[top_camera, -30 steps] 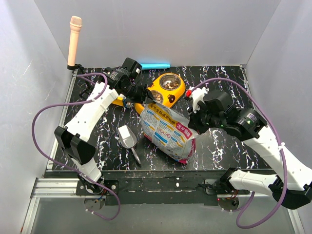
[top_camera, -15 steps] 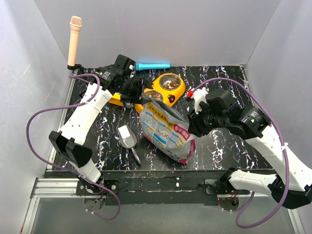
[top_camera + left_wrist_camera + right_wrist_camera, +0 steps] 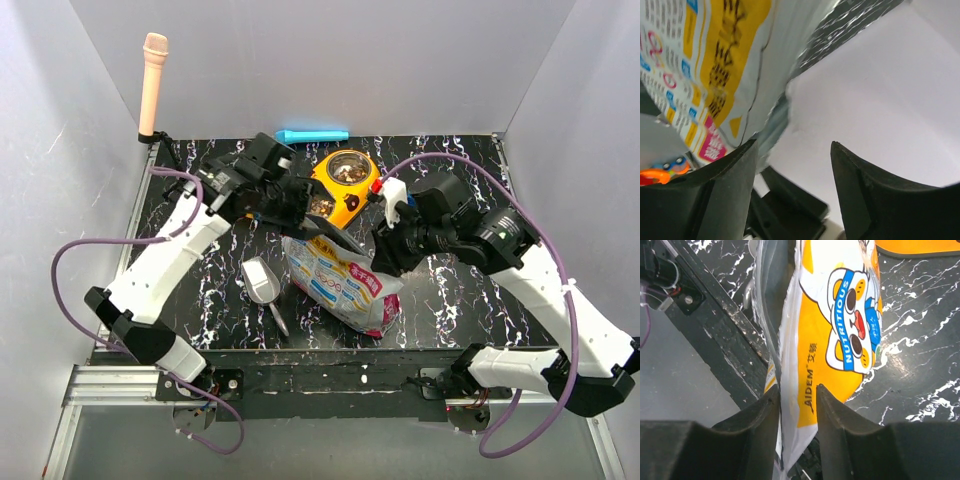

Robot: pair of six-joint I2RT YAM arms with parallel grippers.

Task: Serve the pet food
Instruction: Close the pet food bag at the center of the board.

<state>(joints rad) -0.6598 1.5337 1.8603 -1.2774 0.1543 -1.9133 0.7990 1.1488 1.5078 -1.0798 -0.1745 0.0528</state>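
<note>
Serving is judged largely done: the pet food (image 3: 349,172) sits as brown pellets in the round cup at the upper centre of the top view, with more in the second cup of the yellow double bowl (image 3: 352,203) just below and left of it. The bag (image 3: 335,278) is slumped on the worktop (image 3: 450,290) at centre frame, its mouth toward the bowl, and the scoop (image 3: 262,279) lies just left of it. What appears to remain is gripping the bag's mouth again with both claws. The left claw (image 3: 303,207) stands with its fingers (image 3: 725,190) apart and bare wall in the gap, the bag's edge beside one finger. It is over the lower cup. The right claw (image 3: 378,250) has the bag's fold in a narrow gap. Whether it is pressing cannot be told. It sits below and right of the bowl, near the food but clear of it.
</note>
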